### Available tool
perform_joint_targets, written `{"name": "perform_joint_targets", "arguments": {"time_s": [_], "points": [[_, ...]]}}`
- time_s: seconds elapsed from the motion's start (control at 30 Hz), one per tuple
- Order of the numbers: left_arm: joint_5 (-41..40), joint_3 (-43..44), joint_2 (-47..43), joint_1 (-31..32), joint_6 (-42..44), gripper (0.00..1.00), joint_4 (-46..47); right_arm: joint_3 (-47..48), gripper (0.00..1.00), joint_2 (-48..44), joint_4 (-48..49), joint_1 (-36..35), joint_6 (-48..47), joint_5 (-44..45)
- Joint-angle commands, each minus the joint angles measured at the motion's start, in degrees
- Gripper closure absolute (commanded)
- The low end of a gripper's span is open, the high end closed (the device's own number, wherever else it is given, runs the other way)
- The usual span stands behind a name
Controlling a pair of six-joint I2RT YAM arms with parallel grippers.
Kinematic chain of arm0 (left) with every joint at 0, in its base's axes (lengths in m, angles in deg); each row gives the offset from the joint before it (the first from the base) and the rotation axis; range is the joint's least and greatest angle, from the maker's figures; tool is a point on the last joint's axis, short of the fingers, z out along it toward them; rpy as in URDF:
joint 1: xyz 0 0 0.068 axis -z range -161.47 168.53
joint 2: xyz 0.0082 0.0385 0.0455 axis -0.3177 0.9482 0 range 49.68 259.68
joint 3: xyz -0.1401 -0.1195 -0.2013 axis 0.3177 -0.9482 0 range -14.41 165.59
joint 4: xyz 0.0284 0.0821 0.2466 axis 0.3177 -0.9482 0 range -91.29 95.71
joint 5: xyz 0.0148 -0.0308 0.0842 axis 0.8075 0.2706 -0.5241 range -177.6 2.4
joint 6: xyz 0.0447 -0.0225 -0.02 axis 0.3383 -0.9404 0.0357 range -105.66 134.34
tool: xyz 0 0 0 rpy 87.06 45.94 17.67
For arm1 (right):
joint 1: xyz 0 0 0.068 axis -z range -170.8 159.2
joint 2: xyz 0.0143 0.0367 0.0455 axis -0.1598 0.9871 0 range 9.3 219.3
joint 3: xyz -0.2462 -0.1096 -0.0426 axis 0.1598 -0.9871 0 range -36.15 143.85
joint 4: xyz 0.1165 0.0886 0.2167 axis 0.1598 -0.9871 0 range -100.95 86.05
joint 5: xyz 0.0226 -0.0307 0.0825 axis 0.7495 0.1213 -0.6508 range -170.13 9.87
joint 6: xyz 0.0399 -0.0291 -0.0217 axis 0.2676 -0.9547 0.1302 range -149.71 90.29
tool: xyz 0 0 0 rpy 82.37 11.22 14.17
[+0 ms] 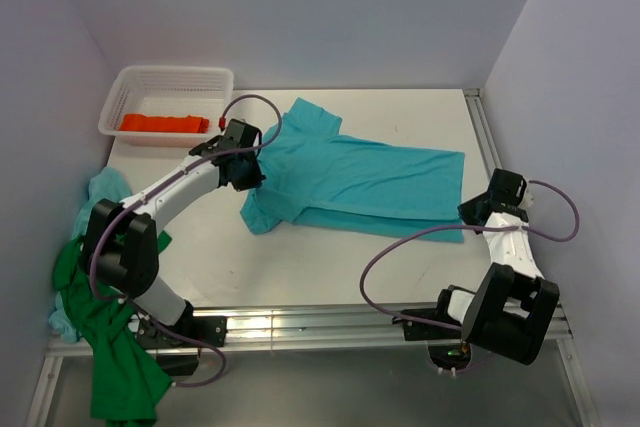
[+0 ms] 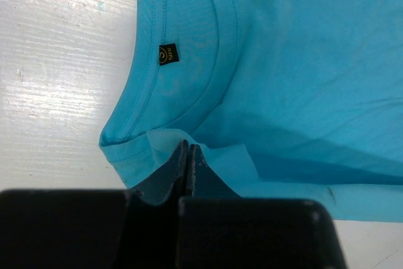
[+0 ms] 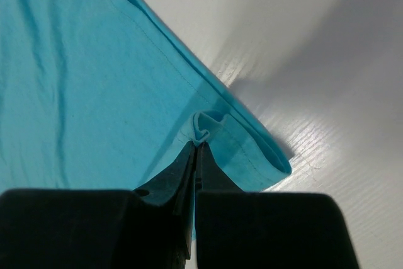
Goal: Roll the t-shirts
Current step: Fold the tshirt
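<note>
One turquoise shirt (image 1: 370,182) lies spread at the middle of the tabletop (image 1: 330,272). In the top view its collar points toward 9 o'clock and its hem toward 3 o'clock, and its near long side seems folded in. None of it is rolled yet. The left jaws are closed on a pinch of cloth at the shoulder, just beside the collar. The right jaws are closed on a small bunch of the hem at its near corner, about 4 o'clock. With both ends gripped, I judge this a straightening or folding step ahead of the roll itself. At 10 o'clock an orange shirt (image 1: 165,124) sits as a compact bundle inside the basket (image 1: 172,73), which looks like one done. At 8 o'clock a green shirt (image 1: 120,367) and a second turquoise shirt (image 1: 103,187) hang in a heap over the tabletop's left edge, untouched. So roughly one of four is finished, one is in hand and two are waiting
</note>
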Motion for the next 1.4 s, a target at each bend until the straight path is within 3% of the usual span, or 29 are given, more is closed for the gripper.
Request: {"name": "perform_joint_targets", "arguments": {"time_s": [0.0, 0.53, 0.7, 0.77, 0.83, 0.87, 0.93, 0.97, 1.13, 1.37], "points": [[0.5, 2.0, 1.3, -0.6, 1.0, 1.0, -0.5, 2.8, 1.0, 1.4, 2.6, -0.2, -0.6, 0.4], [1.2, 3.7, 6.5, -2.0, 0.4, 1.0, 3.0, 7.4, 0.94, 9.3, 5.7, -2.0, 2.6, 1.0], [2.7, 2.6, 7.3, -3.2, -1.1, 0.93, 7.6, 9.3, 0.89, 12.5, 7.1, -2.0, 3.7, 0.3], [3.1, 3.9, 7.9, -3.3, -1.5, 0.87, 8.1, 9.8, 0.79, 14.2, 8.1, -2.0, 4.5, -0.9], [3.1, 4.8, 8.6, -3.3, -1.8, 0.78, 8.4, 11.2, 0.56, 15.4, 7.5, -2.2, 5.1, -0.4], [3.0, 5.5, 8.6, -3.3, -2.1, 0.61, 8.5, 11.6, 0.46, 15.6, 7.3, -2.5, 5.1, -0.1], [2.6, 6.2, 8.2, -3.3, -2.3, 0.44, 8.8, 12.3, 0.4, 15.1, 6.6, -3.5, 4.9, 1.1], [2.5, 6.8, 7.9, -3.3, -2.2, 0.37, 8.8, 12.2, 0.39, 14.6, 6.6, -3.7, 4.8, 1.4], [2.2, 7.1, 5.2, -3.4, -2.3, 0.29, 7.8, 8.5, 0.39, 6.4, 5.6, -5.2, 3.2, 4.4], [3.4, -8.5, -6.4, -3.4, -3.1, 0.26, 11.0, 1.8, 0.44, -5.6, 0.1, -5.6, 1.8, 4.9]]}}
